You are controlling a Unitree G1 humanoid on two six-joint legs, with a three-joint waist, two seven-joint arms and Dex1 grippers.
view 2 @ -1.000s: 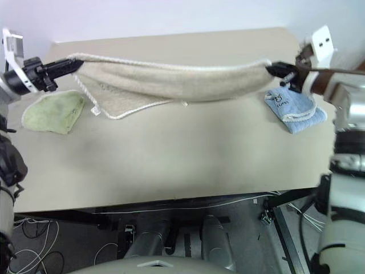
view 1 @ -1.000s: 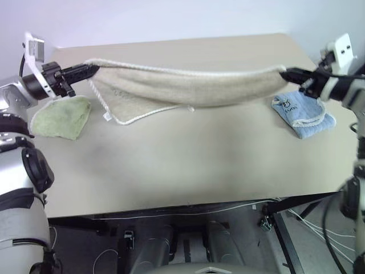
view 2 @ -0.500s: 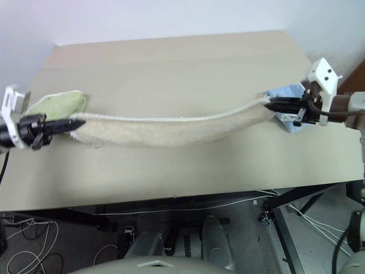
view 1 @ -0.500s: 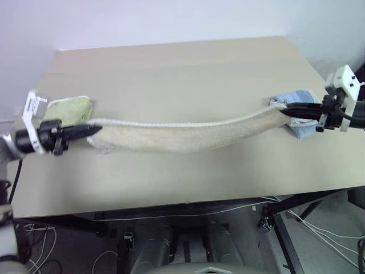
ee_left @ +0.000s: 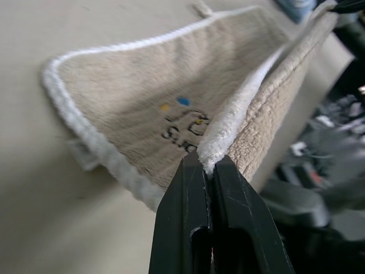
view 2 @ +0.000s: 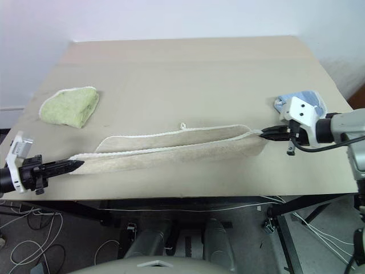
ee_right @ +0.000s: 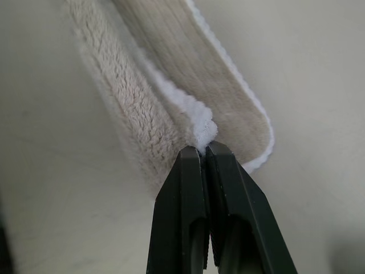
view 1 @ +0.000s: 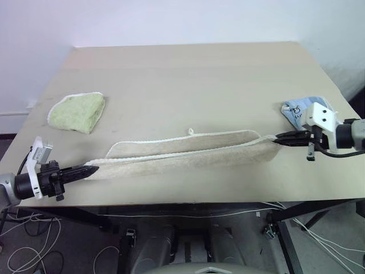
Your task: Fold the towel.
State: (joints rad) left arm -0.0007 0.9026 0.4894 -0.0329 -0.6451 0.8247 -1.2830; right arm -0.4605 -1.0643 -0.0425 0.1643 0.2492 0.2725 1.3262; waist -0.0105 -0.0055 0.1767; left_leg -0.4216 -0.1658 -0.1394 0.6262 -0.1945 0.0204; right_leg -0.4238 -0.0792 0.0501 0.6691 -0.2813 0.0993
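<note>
The beige towel [view 1: 182,153] with white edging stretches in a long doubled band across the table's near part, its lower layer lying on the tabletop [view 1: 188,85]. My left gripper [view 1: 91,169] is shut on the towel's left corner at the table's front edge. My right gripper [view 1: 278,137] is shut on the right corner. The left wrist view shows the white edge [ee_left: 228,123] pinched between the black fingers [ee_left: 185,211], with a small dark logo [ee_left: 185,123] on the layer behind. In the right wrist view the fingers [ee_right: 188,194] clamp the folded edge [ee_right: 199,123]. A small white loop [view 1: 191,132] sticks out at the far edge.
A folded light green towel [view 1: 77,111] lies at the table's left. A light blue cloth [view 1: 299,108] lies at the right edge, just behind my right gripper. Cables and black frame bars run under the table's front edge [view 1: 188,201].
Both grippers have come down and back toward the table's near edge with the towel, from hanging over the far part to lying low near the front. The table has also shifted slightly.
</note>
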